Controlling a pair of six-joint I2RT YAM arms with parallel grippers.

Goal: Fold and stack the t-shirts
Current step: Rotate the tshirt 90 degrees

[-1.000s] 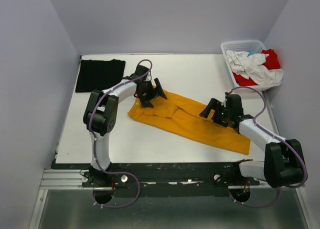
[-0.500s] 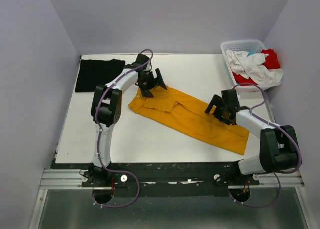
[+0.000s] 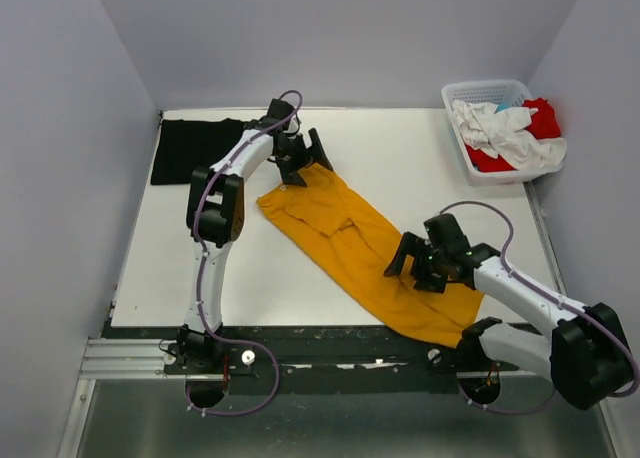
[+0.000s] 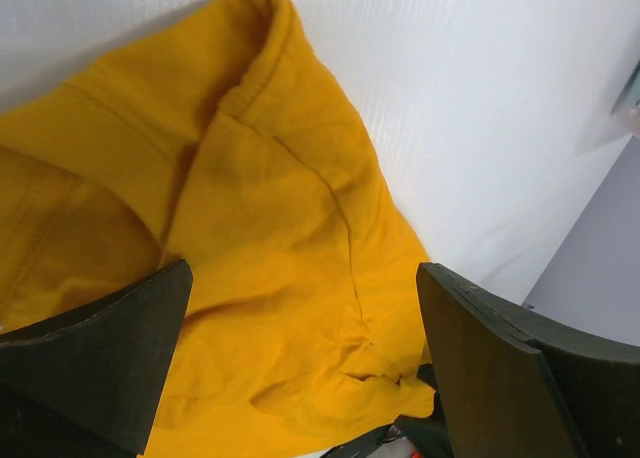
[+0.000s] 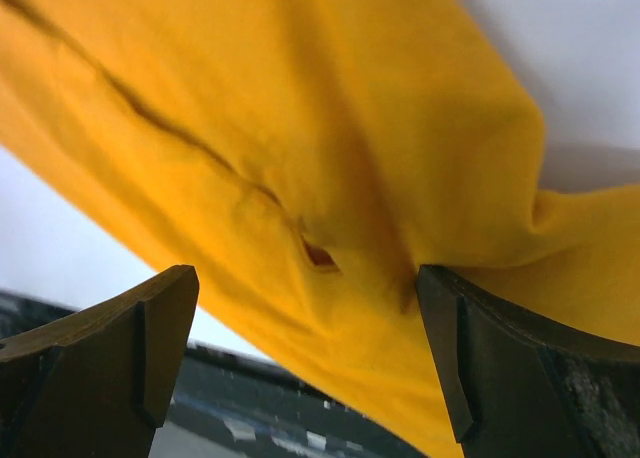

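Observation:
A mustard t-shirt [image 3: 340,228] lies folded into a long strip, running diagonally from the table's middle-left to its front edge. My left gripper [image 3: 305,158] is open over the strip's far end, and the left wrist view shows its gripper [image 4: 300,378] with jaws wide apart over mustard cloth [image 4: 270,208]. My right gripper [image 3: 405,266] is open low over the near part, and the right wrist view shows its gripper [image 5: 305,368] straddling creased cloth [image 5: 330,128]. A folded black t-shirt [image 3: 195,148] lies at the far left. White [image 3: 500,128] and red [image 3: 543,118] shirts fill the basket.
The white lattice basket [image 3: 458,138] stands at the far right corner of the white table [image 3: 420,168]. The dark front rail [image 5: 250,378] lies just beyond the shirt's near end. Grey walls close in the sides and back.
The shirt's near end has swung toward the front edge as my right gripper moved nearer and left. My left gripper has moved farther back with the far end.

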